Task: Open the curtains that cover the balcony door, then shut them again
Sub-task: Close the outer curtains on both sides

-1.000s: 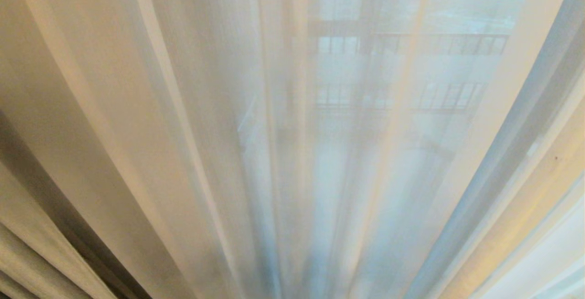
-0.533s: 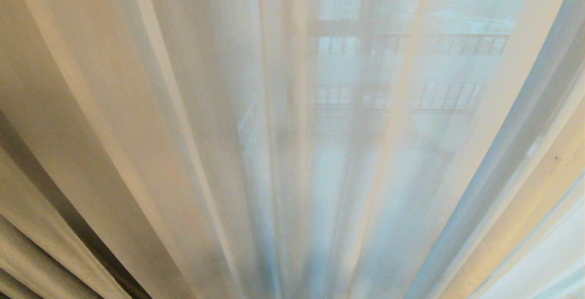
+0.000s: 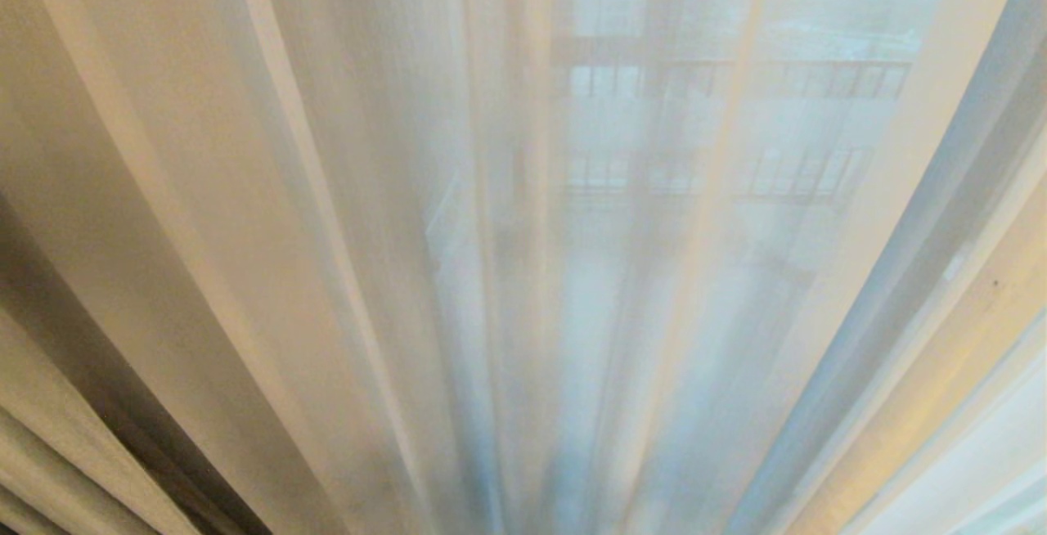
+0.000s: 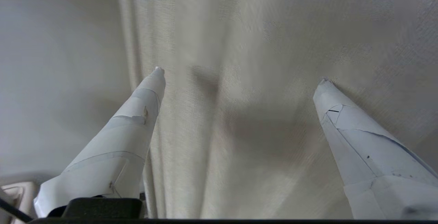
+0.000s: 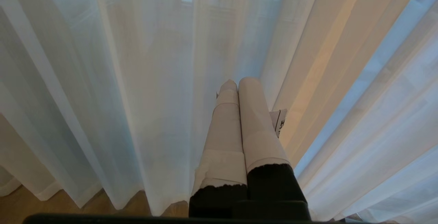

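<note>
Far left of the sheers [image 3: 393, 216], the heavy grey-beige drapes [image 3: 49, 453] hang in deep folds, a dark shadowed gap between the two layers. Over on the left wrist view, the left gripper [image 4: 239, 75] faces that same woven drape cloth, its two white-taped fingers [image 4: 137, 114] spread wide apart, nothing between them but the fabric hanging just beyond the tips; whether the tips touch the cloth is hard to tell. Moving right, the sheers fill the middle of the head view, hanging shut in long soft pleats. Through them, faintly, the balcony door [image 3: 658, 20] shows as a dark upright frame bar, with a dark railing [image 3: 736, 77] of vertical bars blurred behind the sheers. Further right, the right gripper [image 5: 237, 82] sits low in front of the sheers, its taped fingers pressed together side by side, holding nothing. Below the sheers' hem, a strip of wooden floor [image 5: 20, 207] shows. At the far right of the sheers, a warm-toned fold catches the light.
</note>
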